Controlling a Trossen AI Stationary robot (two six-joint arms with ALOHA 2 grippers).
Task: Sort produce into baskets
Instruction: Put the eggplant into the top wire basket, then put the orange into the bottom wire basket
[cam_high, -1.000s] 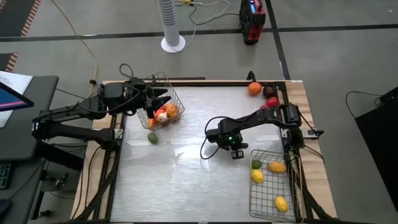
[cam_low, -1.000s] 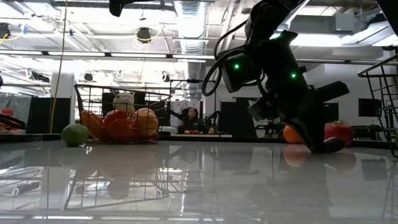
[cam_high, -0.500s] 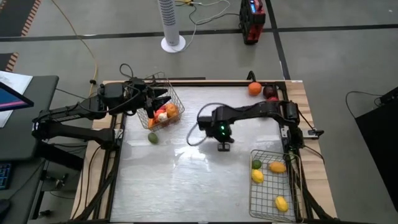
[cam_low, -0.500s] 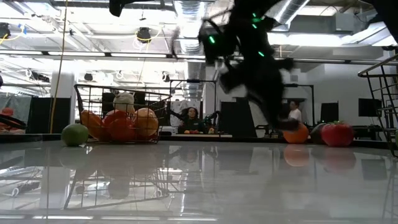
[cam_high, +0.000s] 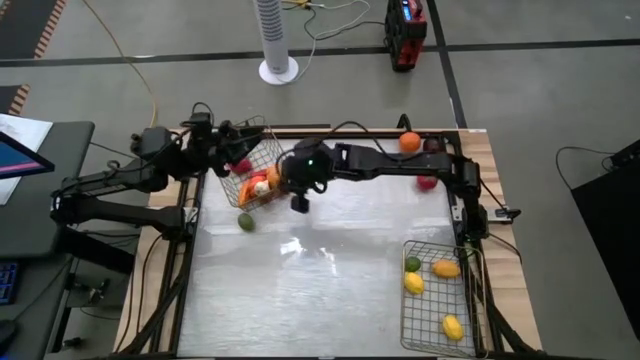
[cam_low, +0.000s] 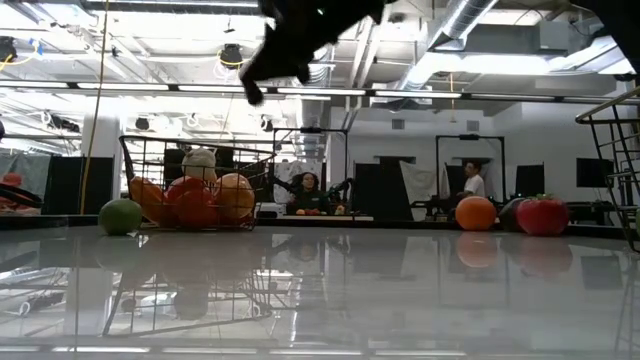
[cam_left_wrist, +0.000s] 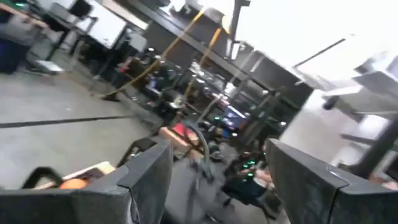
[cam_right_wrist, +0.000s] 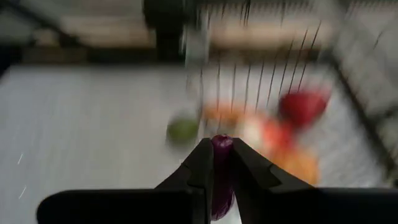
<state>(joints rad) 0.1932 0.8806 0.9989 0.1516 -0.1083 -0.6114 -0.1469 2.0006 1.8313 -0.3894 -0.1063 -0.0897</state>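
- Although low beside the near-right basket (cam_high: 425, 320) a second ago, now reaches clear across the surface (cam_high: 300, 290) to the far-left basket (cam_high: 272, 152): right hand (cam_high: 300, 203), just off that basket's right side.
- Pinched narrow on a small dark red-purple piece of produce (cam_right_wrist: 221, 163), poking up between the fingertips; too blurred to name.
- Faces the far-left basket's load in the wrist view: reds, oranges and something white behind the wire.
- Probably means a delivery in hand, with the lift and carry done and the drop over the rim still to come.
- Pulled back a little toward the left edge: left hand (cam_high: 232, 158), raised high above the far-left basket, clear of the wire.
- Unmoved on the surface just near of that basket: a green lime (cam_high: 245, 221).
- Still waiting at the far right: an orange (cam_high: 409, 142) and a red tomato (cam_high: 427, 182), with a darker piece between them.
- Already sorted in the near-right basket: yellow lemons and one lime.
- Next, likely needs to carry on over the wire wall before letting go; too early a release risks catching the rim or knocking the lime.
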